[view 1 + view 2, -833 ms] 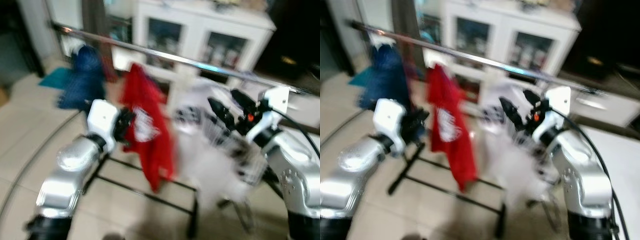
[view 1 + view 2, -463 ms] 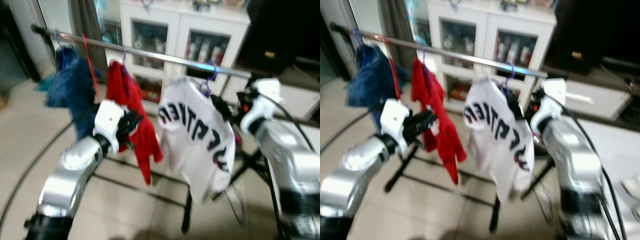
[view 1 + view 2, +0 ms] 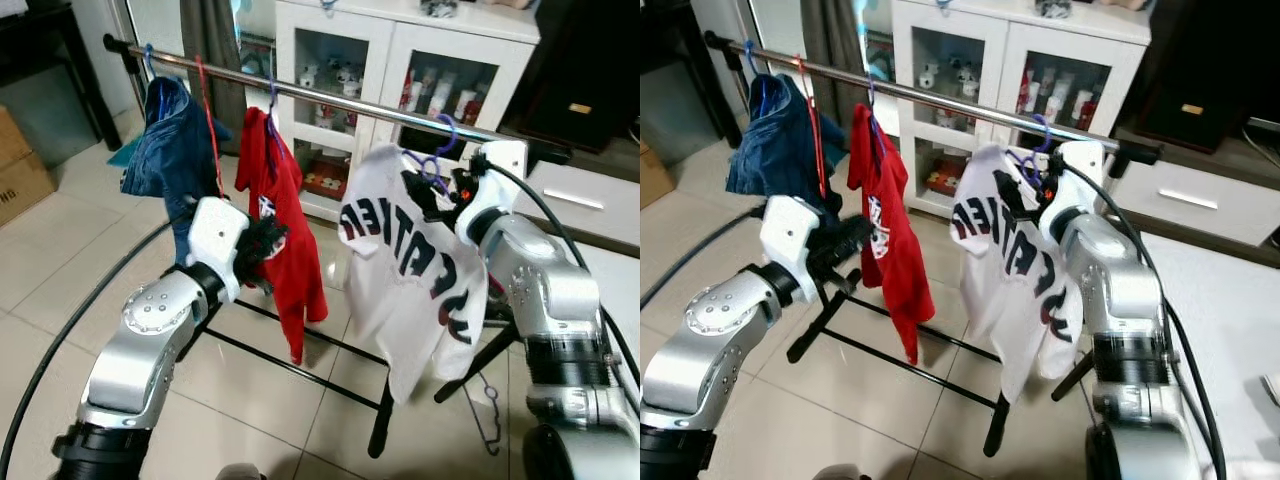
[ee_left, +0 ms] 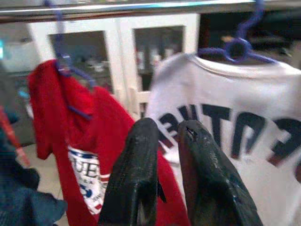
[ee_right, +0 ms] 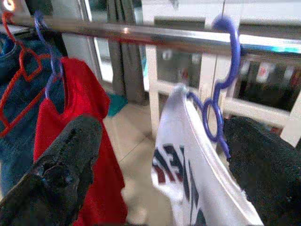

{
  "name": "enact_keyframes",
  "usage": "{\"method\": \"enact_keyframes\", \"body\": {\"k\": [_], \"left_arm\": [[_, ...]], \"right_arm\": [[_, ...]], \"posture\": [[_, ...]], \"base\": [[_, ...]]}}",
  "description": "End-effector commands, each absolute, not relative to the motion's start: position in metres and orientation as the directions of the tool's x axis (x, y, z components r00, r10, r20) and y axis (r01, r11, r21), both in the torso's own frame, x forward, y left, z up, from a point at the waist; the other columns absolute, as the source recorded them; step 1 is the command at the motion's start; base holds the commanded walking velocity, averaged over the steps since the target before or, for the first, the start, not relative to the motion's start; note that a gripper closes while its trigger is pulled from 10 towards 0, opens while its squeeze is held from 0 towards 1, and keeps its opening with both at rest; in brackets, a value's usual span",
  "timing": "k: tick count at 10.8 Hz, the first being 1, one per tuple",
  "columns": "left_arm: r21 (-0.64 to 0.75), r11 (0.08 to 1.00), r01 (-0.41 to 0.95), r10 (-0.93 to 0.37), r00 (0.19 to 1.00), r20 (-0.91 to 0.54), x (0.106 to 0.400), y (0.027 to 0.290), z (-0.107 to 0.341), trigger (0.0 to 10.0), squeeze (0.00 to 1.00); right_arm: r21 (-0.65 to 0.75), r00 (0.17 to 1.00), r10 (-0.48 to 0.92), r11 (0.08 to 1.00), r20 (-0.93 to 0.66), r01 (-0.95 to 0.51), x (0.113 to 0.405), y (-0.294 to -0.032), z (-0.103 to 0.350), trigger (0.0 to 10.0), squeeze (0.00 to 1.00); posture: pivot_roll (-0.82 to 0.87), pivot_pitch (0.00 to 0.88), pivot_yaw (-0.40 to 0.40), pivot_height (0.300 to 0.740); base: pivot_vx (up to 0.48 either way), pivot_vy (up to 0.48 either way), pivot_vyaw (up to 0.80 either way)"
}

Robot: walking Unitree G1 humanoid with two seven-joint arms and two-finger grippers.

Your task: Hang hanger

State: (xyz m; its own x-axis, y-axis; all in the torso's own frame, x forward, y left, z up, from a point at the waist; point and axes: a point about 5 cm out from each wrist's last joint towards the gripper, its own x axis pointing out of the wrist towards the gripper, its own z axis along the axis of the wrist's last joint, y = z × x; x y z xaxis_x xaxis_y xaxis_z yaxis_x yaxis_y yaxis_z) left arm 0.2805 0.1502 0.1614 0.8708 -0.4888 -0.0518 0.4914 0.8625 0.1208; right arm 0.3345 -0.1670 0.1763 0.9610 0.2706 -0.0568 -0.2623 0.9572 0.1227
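Hanger [image 5: 220, 106] with the white jersey [image 3: 415, 265] is hooking over the rail [image 3: 330, 98] between your right gripper [image 5: 164, 155]'s spread fingers, while your left gripper [image 4: 162, 176], pressed together, is hovering farther off by the red shirt [image 3: 285, 225].

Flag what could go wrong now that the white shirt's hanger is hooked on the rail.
The right tool is open with the purple hanger between its fingers, so pulling back crooked could snag it off the rail. The left tool hovers near the red shirt and could drag it.
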Motion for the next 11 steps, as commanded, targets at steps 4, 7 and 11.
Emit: {"method": "enact_keyframes", "body": {"k": [4, 7, 11], "left_arm": [[0.094, 0.874, 0.476, -0.473, 0.879, -0.051, 0.280, 0.152, 0.157, 10.0, 0.00], [0.094, 0.860, 0.502, -0.500, 0.865, -0.049, 0.277, 0.149, 0.157, 10.0, 0.00], [0.090, 0.721, 0.687, -0.678, 0.726, -0.112, 0.259, 0.140, 0.154, 10.0, 0.00]], "right_arm": [[0.112, 0.991, 0.133, 0.985, 0.011, -0.133, 0.292, -0.180, 0.158, 10.0, 1.00], [0.122, 0.986, 0.158, 0.979, 0.062, -0.164, 0.268, -0.192, 0.158, 10.0, 1.00], [0.118, 0.973, 0.223, 0.970, -0.065, -0.214, 0.268, -0.216, 0.160, 10.0, 1.00]], "posture": [[0.08, 0.000, -0.072, 0.740], [0.08, 0.000, -0.072, 0.740], [0.08, 0.000, -0.077, 0.740]], "base": [[0.214, 0.000, 0.00], [0.353, 0.000, 0.75], [0.000, 0.000, 0.00]]}}
